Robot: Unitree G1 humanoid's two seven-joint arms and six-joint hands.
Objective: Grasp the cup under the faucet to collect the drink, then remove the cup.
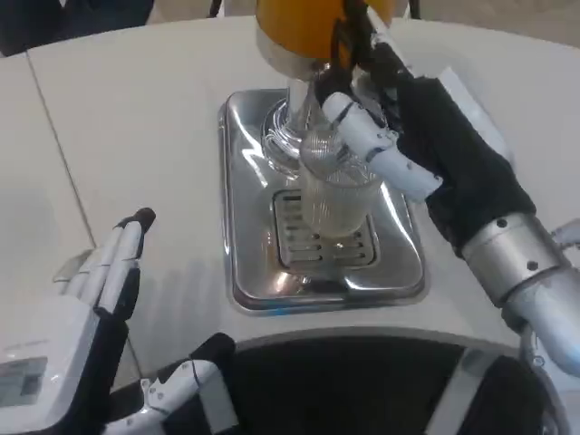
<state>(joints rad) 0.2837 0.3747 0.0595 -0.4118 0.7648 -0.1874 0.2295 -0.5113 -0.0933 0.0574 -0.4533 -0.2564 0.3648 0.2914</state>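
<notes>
Gleaming steel drip tray [249,272], white table [136,136]

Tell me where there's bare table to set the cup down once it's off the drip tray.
Bare white table lies left of the drip tray, between it and the open left hand. It is crowded on the tray: the right hand is up at the dispenser above the cup, and its forearm covers the right side.
</notes>
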